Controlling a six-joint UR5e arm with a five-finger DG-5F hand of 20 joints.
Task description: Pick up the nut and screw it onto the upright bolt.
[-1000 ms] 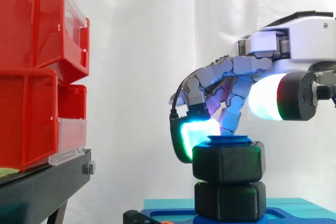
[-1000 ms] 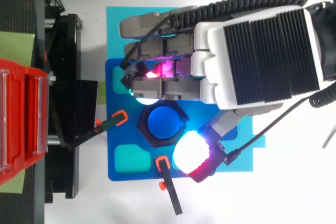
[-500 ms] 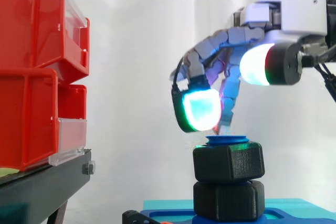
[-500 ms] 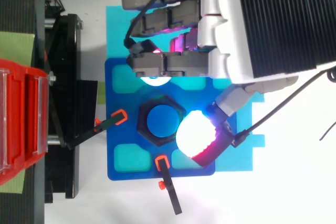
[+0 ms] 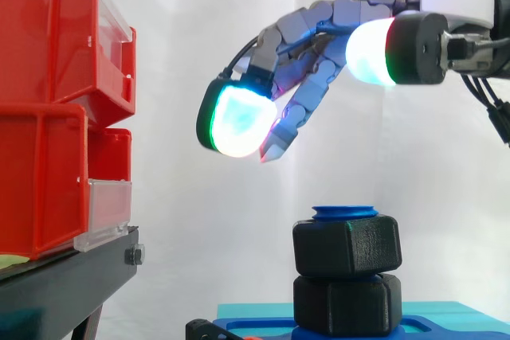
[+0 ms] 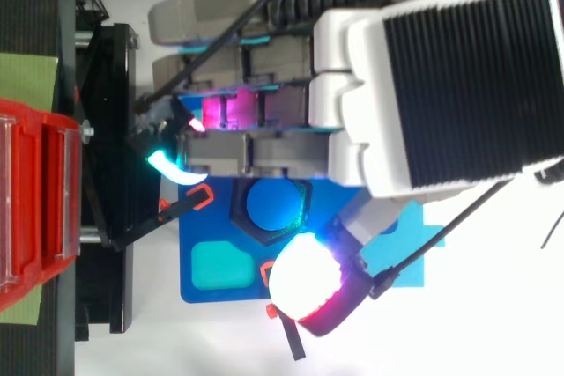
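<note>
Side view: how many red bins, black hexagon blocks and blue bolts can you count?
Red bins: 2
Black hexagon blocks: 2
Blue bolt: 1
Total: 5

A pale curtain [image 5: 191, 5] behind — red bins [image 5: 48, 109] (stacked) on a black stand [image 5: 72, 284], left.

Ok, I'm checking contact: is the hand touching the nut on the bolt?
No, the hand hangs above the nut, with a clear gap between them in the side view.
</note>
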